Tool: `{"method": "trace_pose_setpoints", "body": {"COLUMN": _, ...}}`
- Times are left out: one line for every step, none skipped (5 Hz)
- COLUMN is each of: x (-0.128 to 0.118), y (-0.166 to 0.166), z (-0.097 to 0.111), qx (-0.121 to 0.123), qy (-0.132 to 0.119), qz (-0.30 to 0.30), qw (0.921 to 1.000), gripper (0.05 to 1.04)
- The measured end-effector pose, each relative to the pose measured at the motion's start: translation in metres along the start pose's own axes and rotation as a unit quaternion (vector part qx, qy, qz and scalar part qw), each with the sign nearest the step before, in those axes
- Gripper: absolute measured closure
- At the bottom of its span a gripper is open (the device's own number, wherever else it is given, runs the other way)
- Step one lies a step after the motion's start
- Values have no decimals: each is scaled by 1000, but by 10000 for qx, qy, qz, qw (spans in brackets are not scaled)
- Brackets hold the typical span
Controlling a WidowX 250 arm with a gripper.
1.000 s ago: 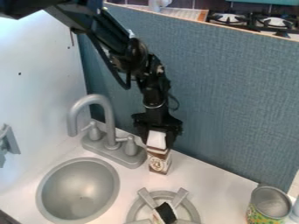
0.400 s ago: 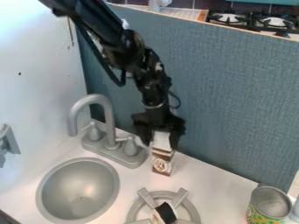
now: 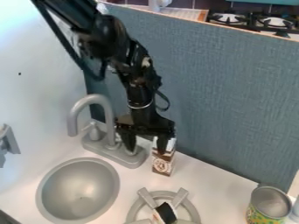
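Carton (image 3: 163,164) stands upright on the white counter (image 3: 222,192), at two o'clock from the sink (image 3: 79,188) and twelve from the burner ring (image 3: 132,214); its own base seems to carry it. The gripper (image 3: 146,149) hangs over it with fingers spread wide, gripping nothing, so the carton's weight isn't on them. One finger overlaps the carton's top; whether they touch, I cannot tell. The other sits toward nine o'clock, near the faucet (image 3: 109,118), likely leaving the carton free.
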State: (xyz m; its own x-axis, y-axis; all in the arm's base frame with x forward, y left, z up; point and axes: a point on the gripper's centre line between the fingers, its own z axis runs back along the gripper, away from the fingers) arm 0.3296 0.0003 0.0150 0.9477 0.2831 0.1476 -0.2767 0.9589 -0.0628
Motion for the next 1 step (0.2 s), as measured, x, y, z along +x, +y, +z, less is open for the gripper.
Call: {"method": "trace_pose_setpoints", "body": {"x": -41, "y": -16, "z": 0, "qx": 107, "qy": 512, "qz": -551, "qw": 9971, "gripper": 76}}
